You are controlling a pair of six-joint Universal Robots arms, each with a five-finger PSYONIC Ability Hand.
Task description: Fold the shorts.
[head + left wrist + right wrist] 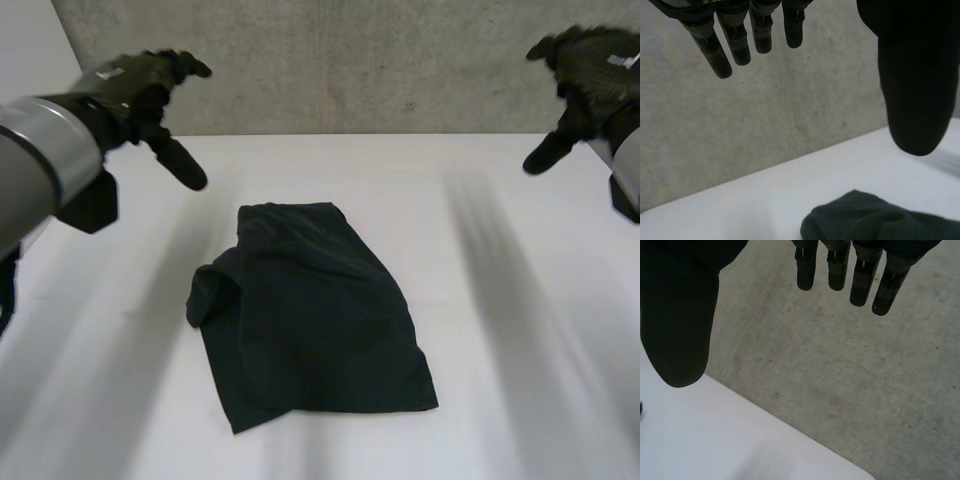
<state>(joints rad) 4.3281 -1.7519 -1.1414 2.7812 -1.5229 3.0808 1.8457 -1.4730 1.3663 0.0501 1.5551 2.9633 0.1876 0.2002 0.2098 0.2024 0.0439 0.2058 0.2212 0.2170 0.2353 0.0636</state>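
Dark shorts point(310, 315) lie lengthwise far-to-near on the white bench point(520, 300), nearer the raised left hand point(150, 95) than the right hand point(585, 70), both with fingers spread, holding nothing.

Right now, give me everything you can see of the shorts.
The shorts are a dark, near-black piece of soft, matte cloth lying in the middle of the white table. They look doubled over: narrower at the far end, wider at the near edge, with shallow creases and a rumpled lobe bulging out on the robot's left side. Only the table touches them; the left hand and right hand hang open, raised to either side, clear of the cloth.
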